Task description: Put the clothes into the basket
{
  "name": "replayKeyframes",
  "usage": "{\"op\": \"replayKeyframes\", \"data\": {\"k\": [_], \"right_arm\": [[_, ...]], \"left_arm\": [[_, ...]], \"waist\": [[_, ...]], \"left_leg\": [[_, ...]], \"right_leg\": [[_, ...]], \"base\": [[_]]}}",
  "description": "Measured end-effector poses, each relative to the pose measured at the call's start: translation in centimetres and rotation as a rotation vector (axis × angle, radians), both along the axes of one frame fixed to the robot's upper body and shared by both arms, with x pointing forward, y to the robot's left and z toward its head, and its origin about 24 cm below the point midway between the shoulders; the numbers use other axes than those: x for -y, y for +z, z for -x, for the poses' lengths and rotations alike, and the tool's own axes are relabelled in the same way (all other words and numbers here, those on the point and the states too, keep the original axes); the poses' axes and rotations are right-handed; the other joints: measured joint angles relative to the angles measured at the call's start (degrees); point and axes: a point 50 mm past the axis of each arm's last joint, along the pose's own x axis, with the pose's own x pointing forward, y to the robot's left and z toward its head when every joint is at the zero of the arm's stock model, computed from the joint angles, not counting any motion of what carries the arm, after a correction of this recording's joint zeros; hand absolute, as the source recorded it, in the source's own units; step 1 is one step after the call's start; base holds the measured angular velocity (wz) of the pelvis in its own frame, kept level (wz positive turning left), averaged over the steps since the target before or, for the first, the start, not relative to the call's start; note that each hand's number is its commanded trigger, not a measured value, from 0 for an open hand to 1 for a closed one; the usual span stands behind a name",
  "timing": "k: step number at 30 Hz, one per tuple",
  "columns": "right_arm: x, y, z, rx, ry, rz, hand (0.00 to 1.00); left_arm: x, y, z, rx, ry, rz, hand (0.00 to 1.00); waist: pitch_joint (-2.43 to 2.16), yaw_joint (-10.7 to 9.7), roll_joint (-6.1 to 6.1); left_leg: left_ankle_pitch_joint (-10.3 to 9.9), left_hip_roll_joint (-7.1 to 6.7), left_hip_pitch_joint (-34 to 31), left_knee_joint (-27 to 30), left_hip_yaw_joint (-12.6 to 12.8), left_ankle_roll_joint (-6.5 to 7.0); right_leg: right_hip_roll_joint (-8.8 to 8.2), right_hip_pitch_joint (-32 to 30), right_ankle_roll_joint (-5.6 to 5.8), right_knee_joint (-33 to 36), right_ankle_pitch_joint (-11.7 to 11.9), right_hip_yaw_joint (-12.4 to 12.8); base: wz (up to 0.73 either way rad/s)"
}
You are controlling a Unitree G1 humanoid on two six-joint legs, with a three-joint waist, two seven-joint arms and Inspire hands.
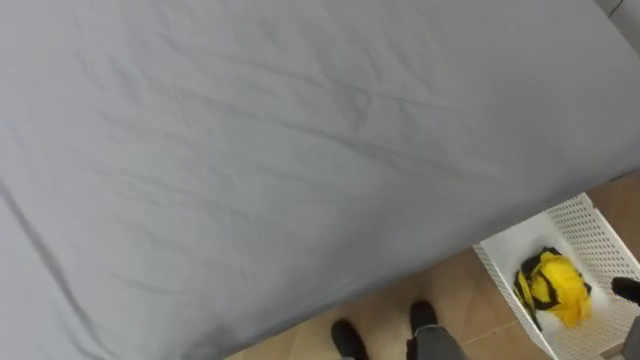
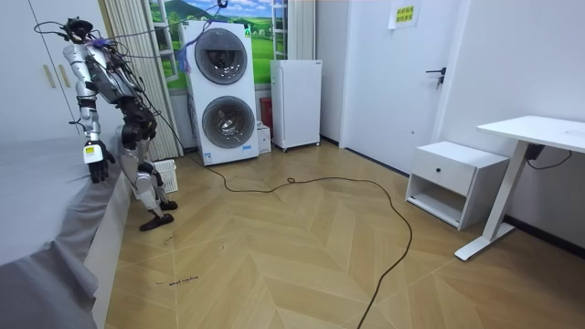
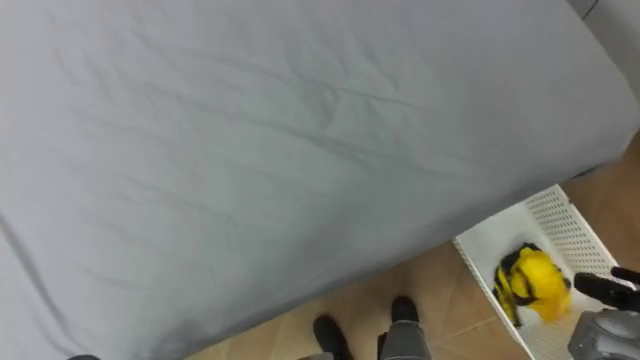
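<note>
Yellow garment point(image 3: 530, 283) sits in basket point(image 3: 560, 215). Right hand point(image 3: 612, 287) fingers look straight and empty; left hand point(image 2: 94, 155) fingers: can't tell. Risk: right hand catches the basket rim when pulling away and tips it.

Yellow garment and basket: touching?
Touching. The left eye view shows the yellow garment lying inside the white basket, resting on its bottom.

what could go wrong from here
The right hand sits by the wall of the white basket; pulling back carelessly could snag the yellow garment inside or shove the basket. The robot stands tight against the bed, so a step might catch the hanging grey sheet.
</note>
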Motion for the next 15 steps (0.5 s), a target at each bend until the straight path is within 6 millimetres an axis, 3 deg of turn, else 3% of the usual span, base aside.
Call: {"op": "replayKeyframes", "data": {"k": [4,12,15], "right_arm": [[0.0,-0.4,0.5,0.001,-0.008,-0.025,0.00],[0.2,-0.8,1.7,-0.003,-0.035,-0.038,0.00],[0.3,-1.2,2.7,-0.012,-0.058,-0.048,0.00]], "left_arm": [[-0.1,0.0,0.0,0.013,0.005,0.001,0.00],[-0.6,0.0,0.5,0.012,0.018,-0.003,0.00],[-1.0,-0.1,1.4,-0.003,0.019,-0.004,0.00]], "waist": [[0.43,0.4,-0.64],[0.11,-0.1,-1.57],[-0.14,-0.2,-2.66]], "left_leg": [[0.0,-0.01,1.1,0.0,0.0,0.00],[0.0,0.19,3.9,0.0,-1.5,-0.01],[0.0,0.08,7.2,-1.0,-2.4,-0.02]], "right_leg": [[-0.05,1.4,0.01,-0.2,-0.2,-0.2],[0.05,6.2,0.05,-2.4,-0.2,-2.4],[0.49,10.0,0.17,-3.7,-0.2,-2.6]], "base": [[0.02],[0.11],[0.13]]}}
